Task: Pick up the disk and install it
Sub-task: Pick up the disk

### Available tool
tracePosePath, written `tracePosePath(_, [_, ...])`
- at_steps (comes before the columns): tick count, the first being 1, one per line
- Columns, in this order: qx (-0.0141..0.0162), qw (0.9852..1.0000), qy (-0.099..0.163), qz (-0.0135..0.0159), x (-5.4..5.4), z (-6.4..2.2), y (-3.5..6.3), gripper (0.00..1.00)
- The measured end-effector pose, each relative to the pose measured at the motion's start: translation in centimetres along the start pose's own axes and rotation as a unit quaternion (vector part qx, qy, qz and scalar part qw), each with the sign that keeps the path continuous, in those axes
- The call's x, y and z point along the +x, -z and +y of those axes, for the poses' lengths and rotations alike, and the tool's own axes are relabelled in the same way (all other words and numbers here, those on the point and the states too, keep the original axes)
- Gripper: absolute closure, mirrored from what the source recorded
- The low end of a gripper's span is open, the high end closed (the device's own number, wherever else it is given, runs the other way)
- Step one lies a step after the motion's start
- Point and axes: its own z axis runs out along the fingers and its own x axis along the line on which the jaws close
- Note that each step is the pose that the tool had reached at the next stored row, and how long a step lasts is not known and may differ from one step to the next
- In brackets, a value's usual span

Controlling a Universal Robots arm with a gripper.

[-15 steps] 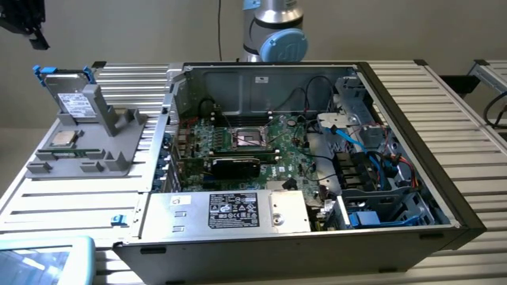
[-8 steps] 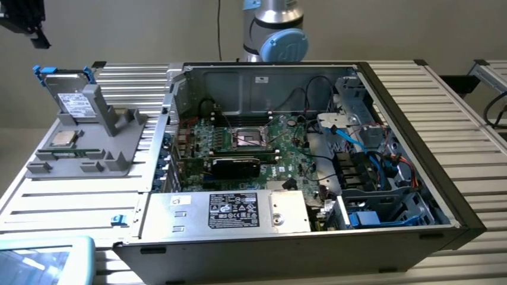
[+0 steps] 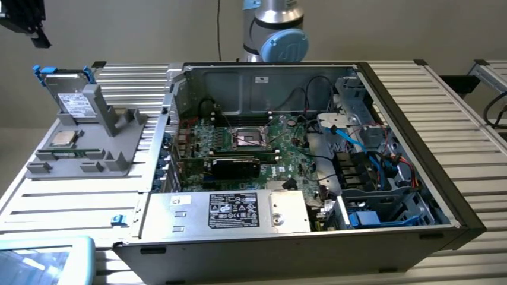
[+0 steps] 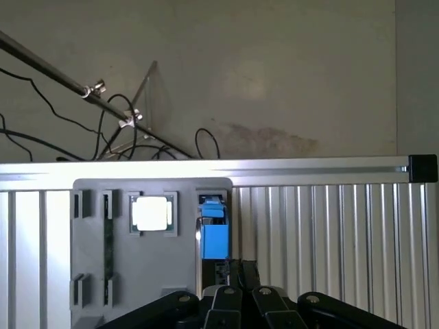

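The disk (image 3: 73, 101) stands on edge in a slot of the grey fixture (image 3: 87, 157) at the exterior view's left, its white label facing out and blue rails (image 3: 37, 72) showing at its top. In the wrist view the disk (image 4: 214, 236) is seen edge-on, a blue rail end uppermost. My gripper (image 3: 38, 39) hangs high above the fixture at the exterior view's top left corner. In the wrist view my gripper (image 4: 238, 269) is shut with nothing in it, its fingertips just beside the disk's edge in the picture.
A square silver CPU chip (image 3: 63, 138) lies in the fixture next to the disk. The open computer case (image 3: 443, 196) holds the motherboard (image 3: 246, 142), a silver power supply (image 3: 230, 211) and a blue drive cage (image 3: 388, 205). Ribbed aluminium table (image 3: 71, 202) around.
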Motion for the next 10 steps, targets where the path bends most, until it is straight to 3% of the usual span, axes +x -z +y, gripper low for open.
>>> tracePosePath(3, [-0.0001, 1.0000, 0.000, 0.0006, 0.00, 0.00, 0.00, 0.88])
tracePosePath(5, [-0.0001, 1.0000, 0.000, 0.0006, -0.01, 0.00, 0.00, 0.75])
tracePosePath(6, [-0.0001, 1.0000, 0.000, 0.0006, -0.01, 0.00, 0.00, 0.75])
tracePosePath(10, [-0.0002, 1.0000, 0.000, 0.0006, -0.01, -0.01, -0.01, 0.57])
